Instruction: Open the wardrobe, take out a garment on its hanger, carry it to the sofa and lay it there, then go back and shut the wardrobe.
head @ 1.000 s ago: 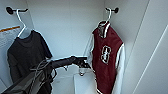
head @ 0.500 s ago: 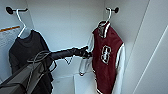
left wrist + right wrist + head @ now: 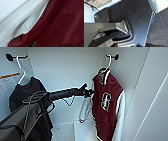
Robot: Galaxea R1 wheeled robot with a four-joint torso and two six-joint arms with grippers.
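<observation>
While the wardrobe already stood open, the left arm reached from the near left across its interior, and the left gripper sat just beside the jacket, at its white sleeve. Its jaws were wide open, not closed on cloth; the left wrist view was pressed close against maroon body and white sleeve. Beyond, the jacket hung upright on its white hanger, hooked over a dark peg. A black T-shirt hung opposite. Lifting out, carrying to the sofa and closing remained.
</observation>
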